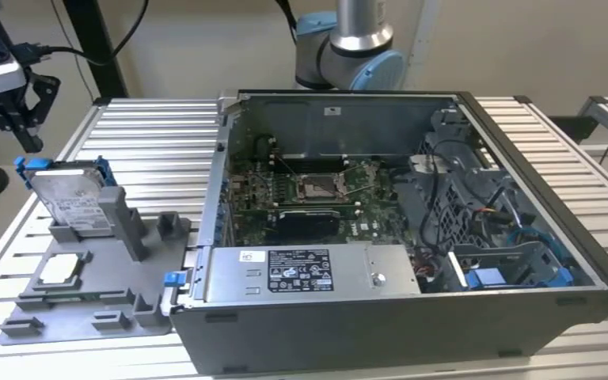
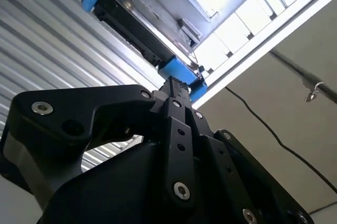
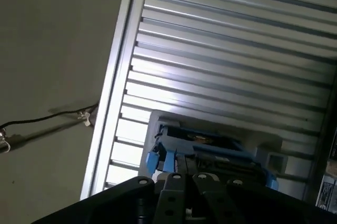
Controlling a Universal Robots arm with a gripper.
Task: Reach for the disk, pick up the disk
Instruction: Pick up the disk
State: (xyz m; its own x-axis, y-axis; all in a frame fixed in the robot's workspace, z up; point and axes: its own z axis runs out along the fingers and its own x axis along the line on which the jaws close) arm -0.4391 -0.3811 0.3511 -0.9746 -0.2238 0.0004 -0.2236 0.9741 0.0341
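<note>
— Fingers [image 1: 32, 136] were closed, empty, just above the disk [image 1: 72, 198]; where was it kept?
— Propped in grey holder [image 1: 82, 324], the exterior view's left; stiff, weighty metal, probably shock-sensitive; grip across blue-bracketed edges judged best.

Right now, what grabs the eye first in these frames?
The open computer case dominates the middle of the exterior view, its motherboard exposed. At the exterior view's left, the disk, framed by a blue bracket, stands propped in a grey fixture. The black gripper hangs close above the disk's upper end.
</note>
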